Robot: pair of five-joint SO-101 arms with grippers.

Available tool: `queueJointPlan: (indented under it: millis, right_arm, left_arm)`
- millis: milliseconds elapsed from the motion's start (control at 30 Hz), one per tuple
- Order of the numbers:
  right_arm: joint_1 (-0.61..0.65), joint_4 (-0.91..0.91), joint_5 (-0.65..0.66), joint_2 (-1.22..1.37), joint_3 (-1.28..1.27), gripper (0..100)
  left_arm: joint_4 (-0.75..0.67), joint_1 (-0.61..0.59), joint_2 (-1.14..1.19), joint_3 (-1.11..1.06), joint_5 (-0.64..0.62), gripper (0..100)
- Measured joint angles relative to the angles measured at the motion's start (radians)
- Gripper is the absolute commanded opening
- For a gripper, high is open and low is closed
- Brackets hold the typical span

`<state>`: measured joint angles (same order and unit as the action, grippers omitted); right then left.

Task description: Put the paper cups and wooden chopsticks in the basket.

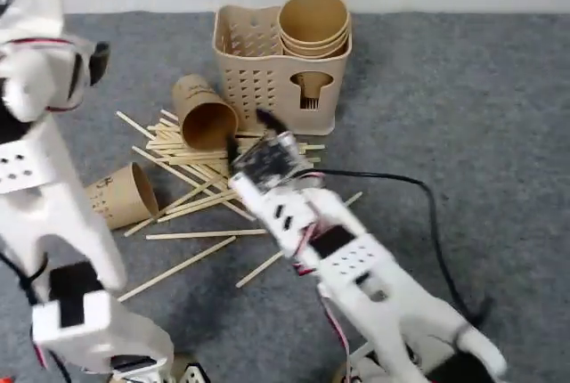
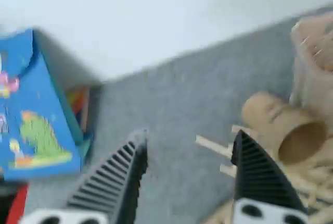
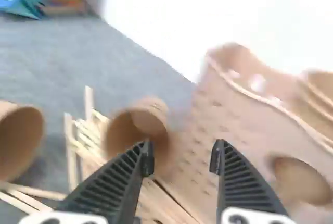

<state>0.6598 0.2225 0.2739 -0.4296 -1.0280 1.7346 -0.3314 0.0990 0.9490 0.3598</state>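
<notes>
High view, from the left: the left arm stands raised at the carpet's left edge. The left gripper (image 2: 190,139) hangs above grey carpet (image 1: 499,107) with its jaws spread wide and nothing between them. In the left wrist view a blue box (image 2: 31,109) sits by the wall.

Next comes a cup (image 1: 125,194) on its side, just beside the left arm's lower part. Chopsticks (image 1: 191,174) lie in a loose pile between that cup and the basket, and a few single sticks are scattered nearer the front. A second cup (image 1: 205,114) lies on its side on the pile, mouth toward the front, close to the basket's left front corner.

The right gripper (image 3: 182,148) is well above the pile, just in front of the basket and beside the second cup. Its jaws are apart and grip nothing.

The basket (image 1: 267,89) stands upright at the back. A cup stack (image 1: 313,20) sits in its right compartment. A black cable (image 1: 419,191) crosses the carpet to the right of the right arm.
</notes>
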Motion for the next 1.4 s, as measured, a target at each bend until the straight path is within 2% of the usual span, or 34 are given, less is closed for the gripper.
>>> queueJointPlan:
  millis: [100,267,433,600,867,967,1100,1400]
  right_arm:
    - [0.055,0.057,-0.048,0.152,0.074,19.2]
    - [0.074,0.075,-0.183,0.413,0.354,19.2]
    - [0.083,0.075,-0.258,0.614,0.534,13.7]
    - [0.140,0.075,-0.325,0.641,0.552,10.5]
    - [0.147,0.075,-0.344,0.641,0.552,10.5]
    - [0.146,0.075,-0.344,0.641,0.545,12.0]
    - [0.144,0.075,-0.344,0.641,0.465,20.5]
    - [0.144,-0.031,-0.348,0.641,0.502,20.8]
  left_arm:
    - [0.000,-0.051,-0.094,-0.189,0.005,26]
    - [-0.005,-0.127,-0.290,-0.557,0.005,26]
    - [-0.163,-0.216,-0.471,-0.881,0.032,26]
    - [-0.284,-0.281,-0.614,-1.129,0.140,26]
    - [-0.301,-0.249,-0.758,-1.303,0.169,26]
    - [-0.304,-0.245,-0.790,-1.326,0.169,26]
    - [-0.305,-0.238,-0.821,-1.356,0.169,26]
    - [-0.305,-0.207,-0.832,-1.376,0.169,26]
